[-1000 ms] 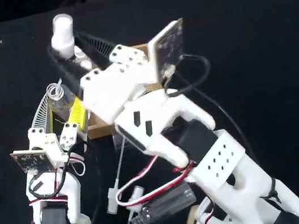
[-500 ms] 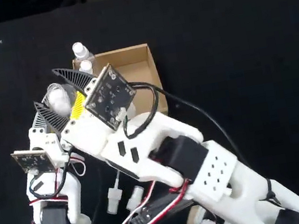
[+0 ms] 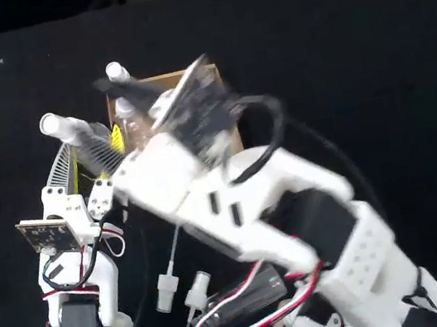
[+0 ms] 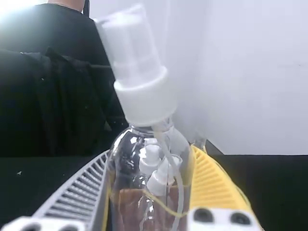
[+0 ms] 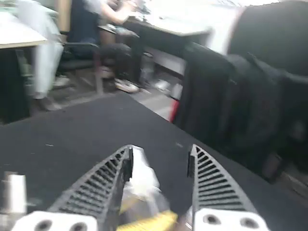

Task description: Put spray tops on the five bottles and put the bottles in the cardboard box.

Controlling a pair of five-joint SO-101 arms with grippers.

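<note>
Left gripper [image 4: 149, 173] is clamped on a clear plastic bottle [image 4: 139, 159], grey finger on one side, yellow finger on the other, and a white spray top [image 4: 137, 77] sits on the bottle's neck, leaning off to one side. In the high view that bottle is tilted, its white top pointing away from the brown cardboard box [image 3: 150, 81] just beside it. The right gripper [image 5: 160, 151] has its black ribbed fingers spread apart, gripping nothing; a blurred white shape shows low between them, too smeared to name. From above, the right arm stretches across the box and hides most of it. At the box's far corner, a white-capped bottle [image 3: 115, 70] pokes up, though I can't tell exactly how it stands inside. Down near the arm bases, two loose white spray tops [image 3: 168, 288] with thin dip tubes lie on the black bench [image 3: 369, 63], and just beside them a second clear bottle [image 3: 248, 293] lies on its side, partly under the right arm and its red and white wires.
</note>
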